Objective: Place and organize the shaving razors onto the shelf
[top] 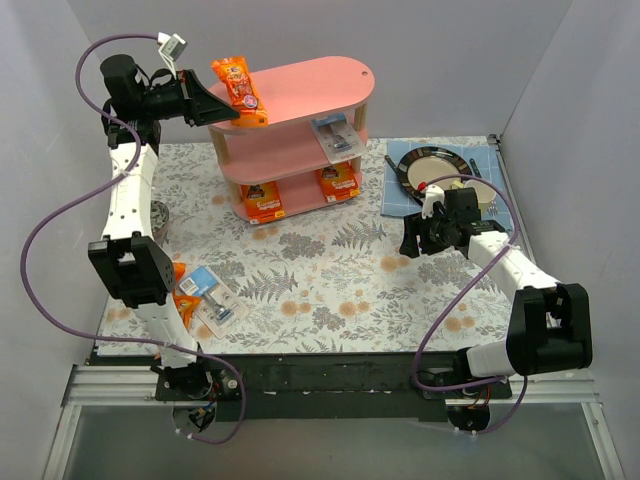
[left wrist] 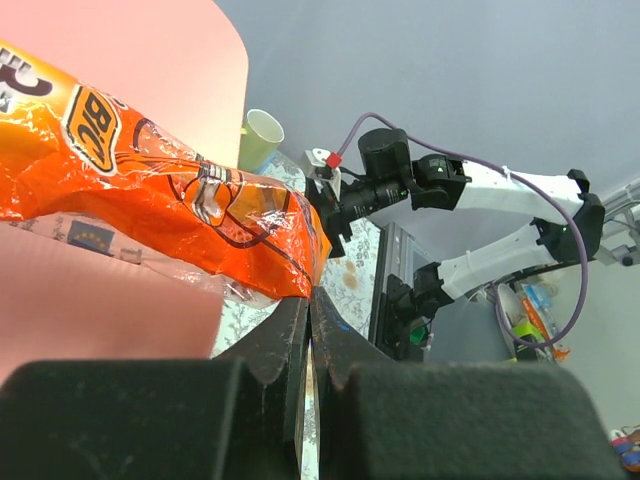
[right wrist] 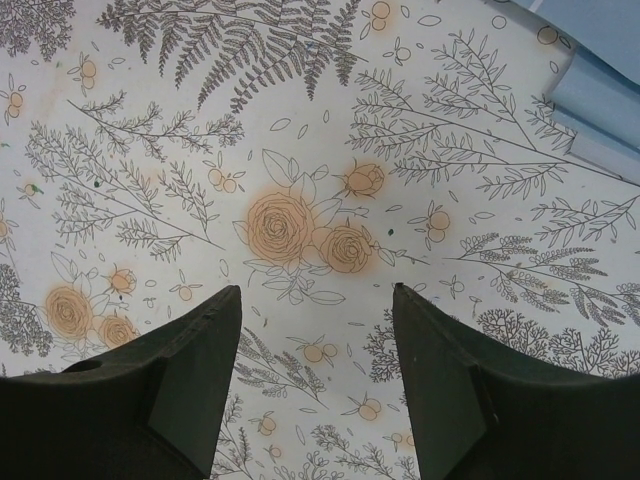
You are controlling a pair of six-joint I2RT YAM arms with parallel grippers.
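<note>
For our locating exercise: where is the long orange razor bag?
Top view, upper left: the orange bag is pinched by the left gripper at the left end of the top board of the pink shelf.

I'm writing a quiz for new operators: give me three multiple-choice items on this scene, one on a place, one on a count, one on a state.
1. The orange bag held by the left gripper rests at which board of the pink shelf? A) top B) middle C) bottom
2. How many orange cards stand on the bottom board? A) none B) two C) five
3. The right gripper is: A) shut on a pack B) open, empty C) shut, empty
Answers: 1A, the bag leans on the top board's end; 2B, two cards show there; 3B, only flowered cloth shows between its spread jaws.
</note>
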